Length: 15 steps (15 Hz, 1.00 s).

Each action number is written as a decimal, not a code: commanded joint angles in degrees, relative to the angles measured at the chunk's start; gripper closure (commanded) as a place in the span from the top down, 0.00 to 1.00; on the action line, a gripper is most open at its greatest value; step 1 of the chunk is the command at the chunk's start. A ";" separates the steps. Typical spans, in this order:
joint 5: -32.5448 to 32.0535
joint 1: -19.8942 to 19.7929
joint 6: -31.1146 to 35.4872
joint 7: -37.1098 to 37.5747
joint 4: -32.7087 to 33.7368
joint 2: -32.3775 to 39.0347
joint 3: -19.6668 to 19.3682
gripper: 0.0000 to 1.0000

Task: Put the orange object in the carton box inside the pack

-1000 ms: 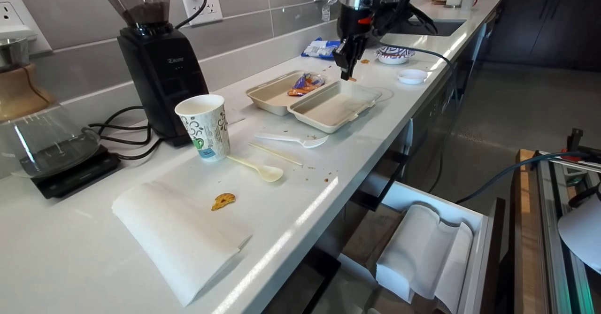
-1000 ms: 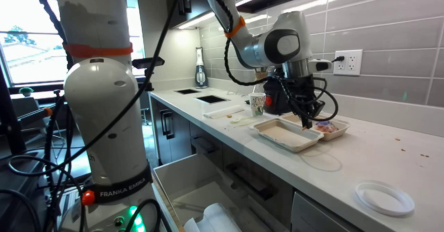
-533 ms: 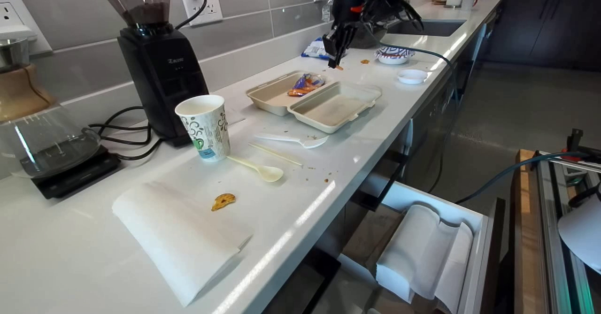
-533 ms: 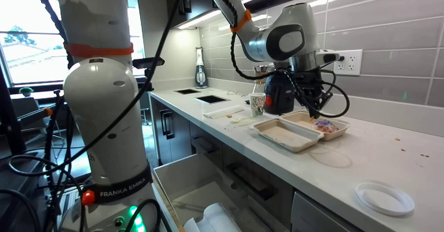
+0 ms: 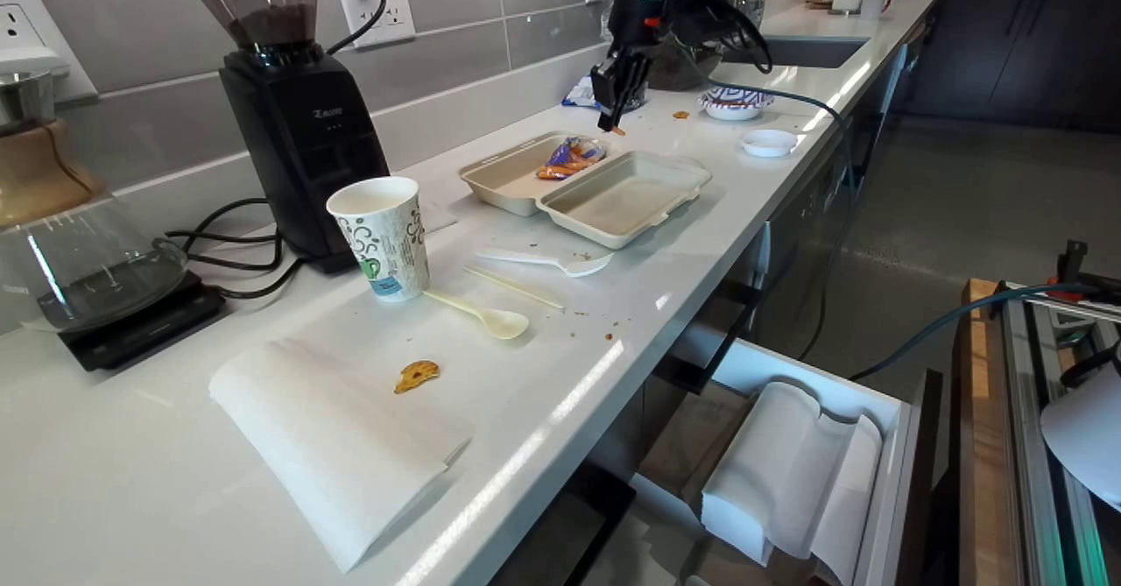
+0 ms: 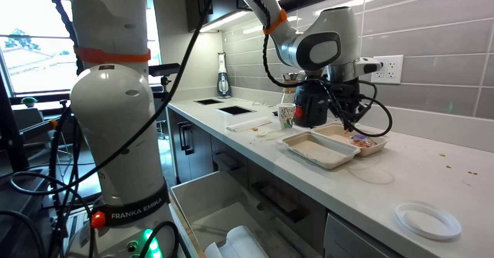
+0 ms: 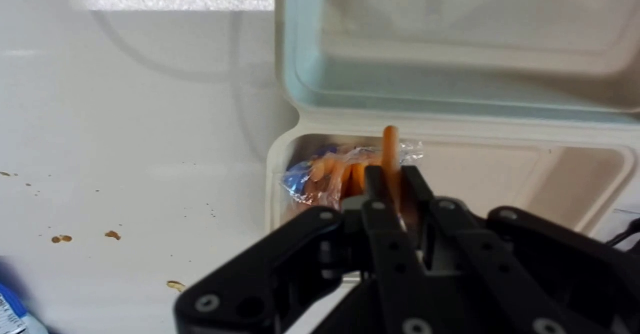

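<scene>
Black gripper (image 7: 391, 174) hangs over open carton box (image 5: 631, 202), jaws clamped on slim orange stick (image 7: 390, 144), one end poking out. Stick in air near clear-and-blue pack (image 7: 331, 178), which lies in box half toward wall edge of counter (image 6: 409, 173). Other half toward front edge. Over by wall edge, coffee grinder (image 5: 302, 144), paper cup (image 5: 385, 240) just beside it. White dish (image 6: 426, 220) near front edge.

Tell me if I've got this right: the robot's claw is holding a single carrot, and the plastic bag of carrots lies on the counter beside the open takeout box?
Not quite: the plastic bag of carrots lies inside the open takeout box, not beside it, as the wrist view shows. The gripper does hold a single carrot.
</scene>
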 commanded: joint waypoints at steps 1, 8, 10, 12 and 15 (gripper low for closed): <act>3.72 -1.51 -0.21 -4.16 2.36 2.63 1.77 0.03; 4.20 -3.22 -0.62 -5.70 5.81 6.21 3.64 0.03; 4.05 -3.79 -0.67 -5.69 6.78 7.31 4.23 0.03; 3.90 -4.39 -0.63 -5.60 7.67 8.36 4.77 0.03; 2.89 -4.87 -0.63 -4.88 8.97 9.69 5.21 0.03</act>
